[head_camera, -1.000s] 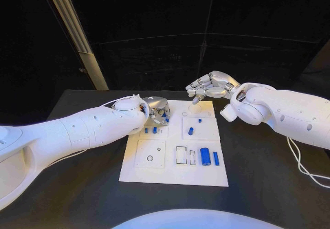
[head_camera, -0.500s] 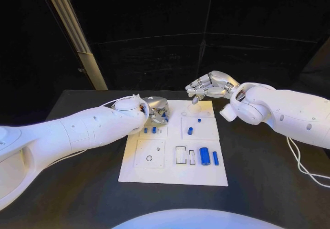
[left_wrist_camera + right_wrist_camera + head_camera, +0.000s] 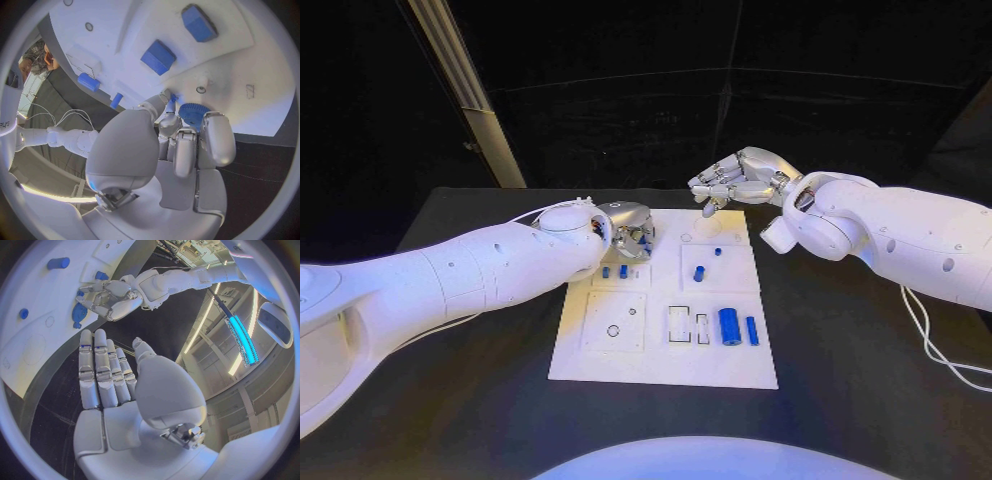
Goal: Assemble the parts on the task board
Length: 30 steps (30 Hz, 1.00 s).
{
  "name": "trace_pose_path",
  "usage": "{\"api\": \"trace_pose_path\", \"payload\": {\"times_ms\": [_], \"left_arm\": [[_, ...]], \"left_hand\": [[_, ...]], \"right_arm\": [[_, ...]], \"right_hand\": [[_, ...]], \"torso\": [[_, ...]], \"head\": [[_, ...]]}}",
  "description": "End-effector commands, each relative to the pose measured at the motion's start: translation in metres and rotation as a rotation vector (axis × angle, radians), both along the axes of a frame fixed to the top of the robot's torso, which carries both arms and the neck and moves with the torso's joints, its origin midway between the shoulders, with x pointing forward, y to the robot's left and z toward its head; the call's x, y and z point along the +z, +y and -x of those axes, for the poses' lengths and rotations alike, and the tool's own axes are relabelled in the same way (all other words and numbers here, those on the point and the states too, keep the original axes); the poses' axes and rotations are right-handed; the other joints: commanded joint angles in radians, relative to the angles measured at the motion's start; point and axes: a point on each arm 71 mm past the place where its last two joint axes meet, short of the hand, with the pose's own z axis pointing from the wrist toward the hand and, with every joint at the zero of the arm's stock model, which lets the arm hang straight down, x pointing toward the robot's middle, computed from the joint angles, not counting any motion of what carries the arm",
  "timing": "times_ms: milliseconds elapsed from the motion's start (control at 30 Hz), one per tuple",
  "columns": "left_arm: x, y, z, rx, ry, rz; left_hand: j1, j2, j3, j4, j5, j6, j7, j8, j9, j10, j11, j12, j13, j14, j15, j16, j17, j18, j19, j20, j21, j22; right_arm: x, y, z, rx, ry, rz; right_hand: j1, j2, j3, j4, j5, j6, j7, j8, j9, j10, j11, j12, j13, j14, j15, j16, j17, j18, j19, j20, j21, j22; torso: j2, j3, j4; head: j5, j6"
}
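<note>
white plastic task board lies in the middle of the black table, its long side running near to far. the left hand is down at the board's far left corner, fingers curled together; in the left wrist view its fingertips are closed around a small blue part beside a round blue ribbed one. 2 small blue blocks sit just near of that hand on the board, showing in the left wrist view as squarish blue pieces. toward the board's right side a small blue peg stands in the far right panel, with a tiny blue dot just beyond it. nearer, on the right, a larger blue cylinder lies beside a thinner blue bar, close together but apart, with 2 empty rectangular slots to their left. the near left panel has a round hole.

the right hand hovers above the board's far right corner, clear of it, holding nothing. in the right wrist view its fingers lie straight and side by side, thumb set apart from them.
</note>
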Motion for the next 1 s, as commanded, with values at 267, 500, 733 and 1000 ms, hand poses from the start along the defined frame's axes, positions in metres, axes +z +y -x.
{"api": "trace_pose_path", "payload": {"times_ms": [267,500,733,1000], "left_arm": [[0.006,0.008,0.006,-0.038,-0.069,0.072],[0.016,0.015,0.008,-0.042,-0.101,0.117],[0.025,0.023,0.008,-0.032,-0.115,0.147],[0.033,0.037,0.008,-0.010,-0.100,0.153]], "left_hand": [[-0.014,-0.003,0.008,0.002,0.005,0.002,0.001,0.004,-0.001,0.001,-0.004,0.000,-0.002,0.098,-0.005,0.005,0.247,-0.015,0.015,-0.004,0.010,0.059],[-0.016,-0.004,0.010,0.002,0.006,0.004,0.000,0.005,0.000,0.003,-0.004,0.001,0.001,0.099,-0.005,0.007,0.251,-0.015,0.016,-0.004,0.014,0.061],[-0.020,-0.006,0.011,0.002,0.006,0.005,0.000,0.007,0.000,0.004,-0.005,0.000,-0.001,0.099,-0.005,0.007,0.253,-0.015,0.017,-0.004,0.015,0.062],[-0.026,-0.009,0.011,0.003,0.006,0.005,0.000,0.007,-0.001,0.004,-0.005,-0.001,-0.002,0.100,-0.005,0.008,0.255,-0.016,0.018,-0.004,0.018,0.064]], "right_arm": [[0.002,-0.001,0.000,-0.003,-0.012,-0.006],[0.002,-0.001,0.000,-0.005,-0.014,-0.006],[0.002,-0.003,-0.001,-0.008,-0.016,-0.006],[0.002,-0.004,-0.001,-0.009,-0.017,-0.006]], "right_hand": [[-0.007,0.004,0.001,0.006,-0.002,-0.004,0.003,0.004,0.000,-0.007,-0.001,0.005,0.000,0.001,0.007,-0.003,-0.001,0.013,0.007,-0.003,-0.004,0.000],[-0.008,0.004,0.001,0.006,-0.002,-0.004,0.003,0.004,0.000,-0.007,-0.001,0.005,0.000,0.001,0.007,-0.003,-0.001,0.013,0.007,-0.003,-0.004,0.000],[-0.008,0.004,0.001,0.006,-0.002,-0.004,0.003,0.004,0.000,-0.007,-0.001,0.005,0.000,0.001,0.007,-0.003,-0.001,0.013,0.007,-0.003,-0.004,0.000],[-0.008,0.004,0.001,0.006,-0.002,-0.004,0.003,0.004,0.000,-0.007,-0.001,0.005,0.000,0.001,0.007,-0.003,-0.001,0.013,0.007,-0.003,-0.004,0.000]], "torso": [[-0.001,0.0004,0.0021],[0.000,-0.0005,0.0012],[-0.001,-0.0005,0.0041],[0.000,0.0000,0.0001]], "head": [[0.001,0.003],[0.004,0.004],[0.006,0.006],[0.013,0.009]]}}
